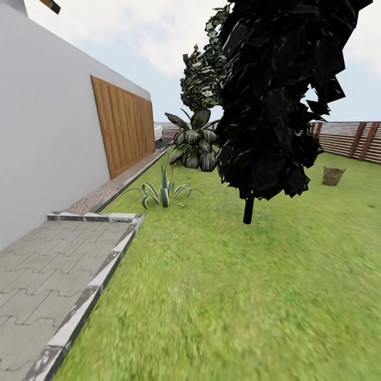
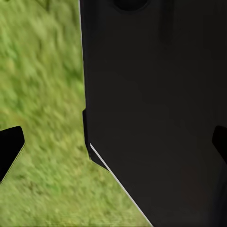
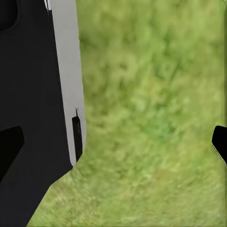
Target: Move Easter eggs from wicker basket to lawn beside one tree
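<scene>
Lawn (image 1: 238, 296) spreads wide; a dark bush (image 1: 270, 100) stands mid-view; the basket (image 1: 333, 175) sits far right near the fence (image 1: 344, 137); eggs unseen, likely light, smooth, best gripped across the middle; both grippers' fingers (image 2: 9, 151) (image 3: 220, 142) spread wide, empty.

Flat, even daylight fills the head view under a pale cloudy sky (image 1: 132, 32), with no cast shadows on the wide bright green grass lawn (image 1: 238, 296), whose texture smears into blur toward the lower edge. The dark, jagged-leaved bush (image 1: 275, 100) renders nearly black, without detail. Both wrist views are soft, showing blurry grass and featureless black robot body panels (image 2: 156, 109).
</scene>
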